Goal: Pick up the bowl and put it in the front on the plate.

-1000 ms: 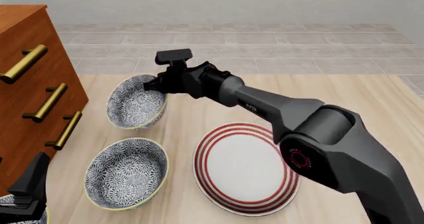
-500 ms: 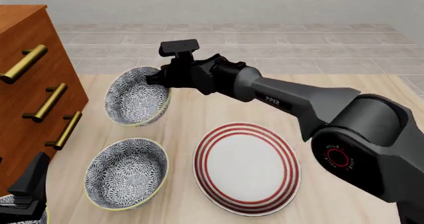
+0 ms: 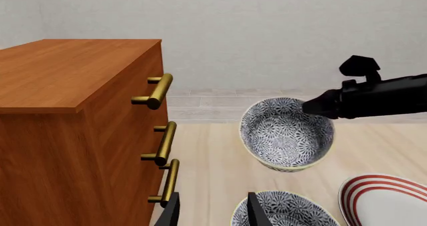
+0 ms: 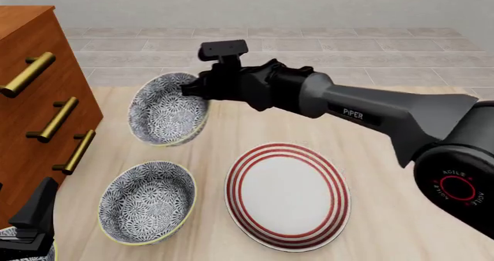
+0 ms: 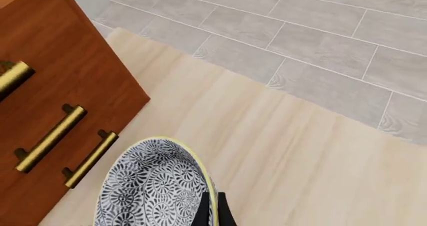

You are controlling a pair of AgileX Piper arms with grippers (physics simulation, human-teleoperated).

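Carrying the bowl by its rim, the right claw was pinched shut on the near edge, holding it tilted and clear of the counter, behind the second bowl. To finish well, it probably needed swinging over the plate, levelling, then lowering gently, as glazed ware may slip. Floral blue-and-white, deep and round, it contrasted with the flat red-ringed plate. The left claw hung open, holding nothing.

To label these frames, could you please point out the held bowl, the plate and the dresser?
bowl [image 4: 166,113], front view, patterned inside.
plate [image 4: 287,196], front view, white centre.
dresser [image 3: 60,80], left wrist view, wooden top.
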